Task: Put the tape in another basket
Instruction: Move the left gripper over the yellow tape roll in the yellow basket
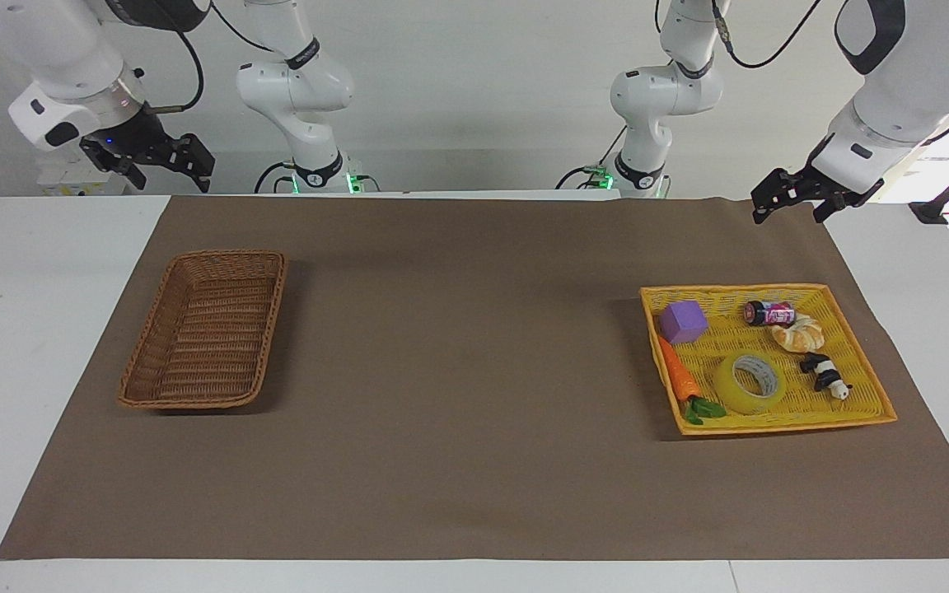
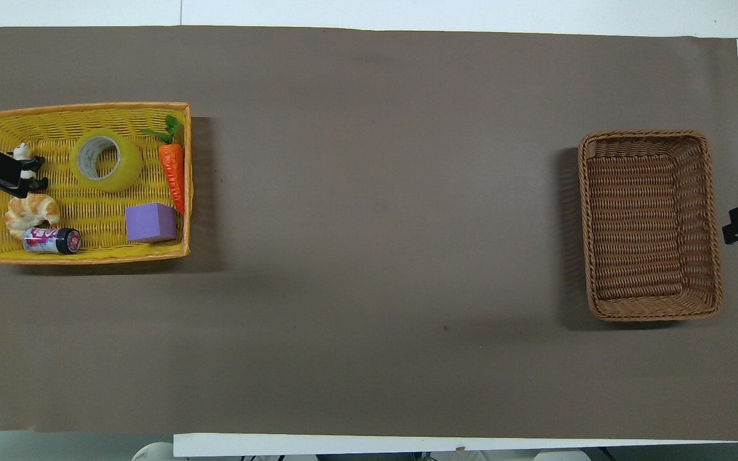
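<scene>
Brown mat [image 1: 458, 371]. Tape [image 1: 750, 384] flat in yellow tray [image 1: 779, 425], looks light, stiff, slick: pinch wall through core. Brown basket [image 1: 204, 401] waits at right arm's end. Left gripper [image 1: 796, 198] and right gripper [image 1: 163, 161] up, fingers apart, holding nothing.

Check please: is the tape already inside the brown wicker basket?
No, the tape lies in the yellow tray beside the carrot, and the brown wicker basket holds nothing.

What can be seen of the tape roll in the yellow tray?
The tape is a wide roll of translucent yellow tape with a whitish-grey core. It lies flat, hole up, on the floor of the yellow tray, between the carrot and the panda figure, farther from the robots than the purple block. No gripper touches it.
</scene>
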Tool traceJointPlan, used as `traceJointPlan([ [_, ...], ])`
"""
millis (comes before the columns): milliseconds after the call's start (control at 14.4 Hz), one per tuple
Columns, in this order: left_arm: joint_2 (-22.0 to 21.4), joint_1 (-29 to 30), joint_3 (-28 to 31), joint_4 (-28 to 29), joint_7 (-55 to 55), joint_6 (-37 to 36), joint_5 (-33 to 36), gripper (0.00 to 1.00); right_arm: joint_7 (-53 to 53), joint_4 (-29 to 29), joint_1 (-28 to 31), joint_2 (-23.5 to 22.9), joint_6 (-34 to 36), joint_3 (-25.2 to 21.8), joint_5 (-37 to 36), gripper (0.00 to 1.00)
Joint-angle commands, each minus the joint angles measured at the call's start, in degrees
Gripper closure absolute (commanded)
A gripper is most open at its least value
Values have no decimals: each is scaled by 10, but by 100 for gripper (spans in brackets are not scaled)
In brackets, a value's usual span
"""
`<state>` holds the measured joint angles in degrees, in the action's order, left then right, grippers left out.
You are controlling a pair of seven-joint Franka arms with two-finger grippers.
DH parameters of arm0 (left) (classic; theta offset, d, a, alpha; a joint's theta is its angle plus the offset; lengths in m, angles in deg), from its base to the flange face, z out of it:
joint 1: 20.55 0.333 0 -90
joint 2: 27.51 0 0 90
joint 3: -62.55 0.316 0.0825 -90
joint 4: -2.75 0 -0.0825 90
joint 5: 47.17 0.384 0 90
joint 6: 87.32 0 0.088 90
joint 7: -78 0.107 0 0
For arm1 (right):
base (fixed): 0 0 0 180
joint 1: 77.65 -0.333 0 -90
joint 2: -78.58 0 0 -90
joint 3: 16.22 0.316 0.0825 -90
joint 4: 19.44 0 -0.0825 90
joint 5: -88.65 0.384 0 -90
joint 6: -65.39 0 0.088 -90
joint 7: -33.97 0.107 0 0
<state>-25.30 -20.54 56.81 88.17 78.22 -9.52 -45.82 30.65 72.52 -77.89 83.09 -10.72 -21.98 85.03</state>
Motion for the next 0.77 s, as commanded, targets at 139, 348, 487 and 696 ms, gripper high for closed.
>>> traceJointPlan([
  [139,-12,0,6,15,-3,26,5,0,-12,12,7,10,-1,7,-2,1],
  [348,-12,8,7,62,13,106,27,0,-12,12,7,10,-1,6,-2,1],
  [487,18,28,7,90,13,188,25,0,-12,12,7,10,-1,6,-2,1],
  [696,95,50,7,97,13,293,27,0,-12,12,7,10,-1,6,-2,1],
])
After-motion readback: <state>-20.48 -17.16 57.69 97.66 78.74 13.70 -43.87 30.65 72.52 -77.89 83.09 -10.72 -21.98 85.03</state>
